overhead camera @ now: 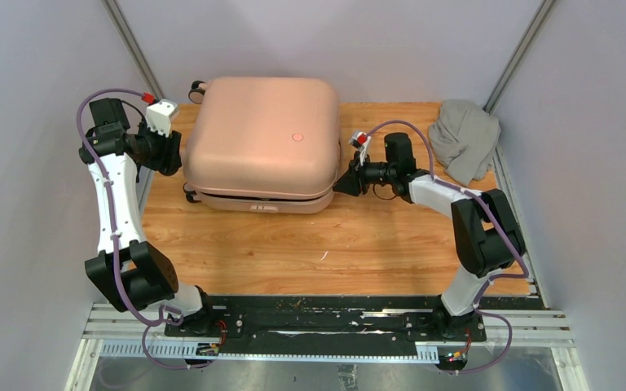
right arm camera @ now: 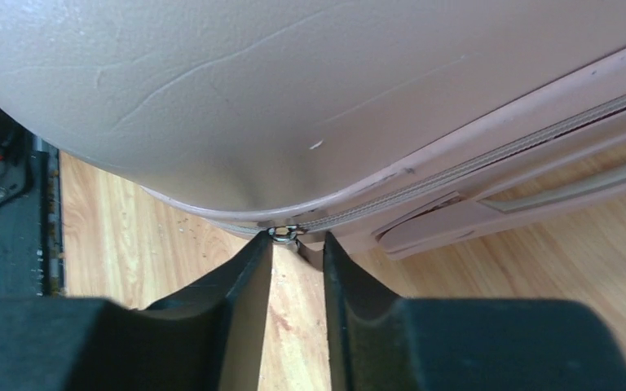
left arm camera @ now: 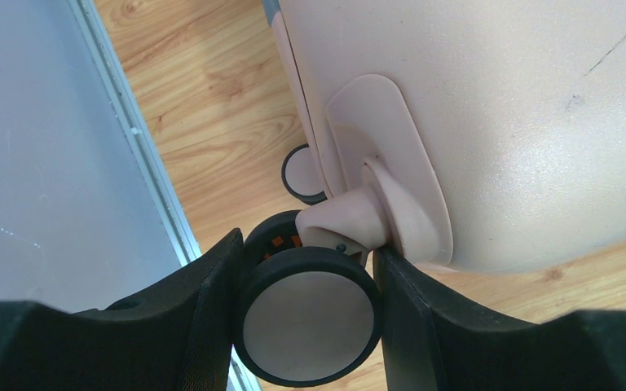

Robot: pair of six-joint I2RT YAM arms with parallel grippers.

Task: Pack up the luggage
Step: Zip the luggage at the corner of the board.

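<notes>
The pale pink luggage (overhead camera: pixel 261 138) lies closed and flat on the wooden table, emblem side up. My left gripper (overhead camera: pixel 173 155) is at its left side. In the left wrist view the left gripper (left arm camera: pixel 306 248) is shut on a black caster wheel (left arm camera: pixel 308 318), both fingers against its sides, under the shell (left arm camera: pixel 497 98). My right gripper (overhead camera: pixel 344 182) is at the right front corner. In the right wrist view the right gripper (right arm camera: pixel 297 239) stands narrowly open, its tips at the metal zipper pull (right arm camera: pixel 284 234) on the seam of the shell (right arm camera: pixel 293 81); wood shows through the gap.
A grey cloth bundle (overhead camera: pixel 465 138) lies at the back right of the table. Grey walls close in both sides and the back. Another caster wheel (left arm camera: pixel 301 173) sits near the left wall rail (left arm camera: pixel 138 138). Bare wood (overhead camera: pixel 318 252) lies in front of the suitcase.
</notes>
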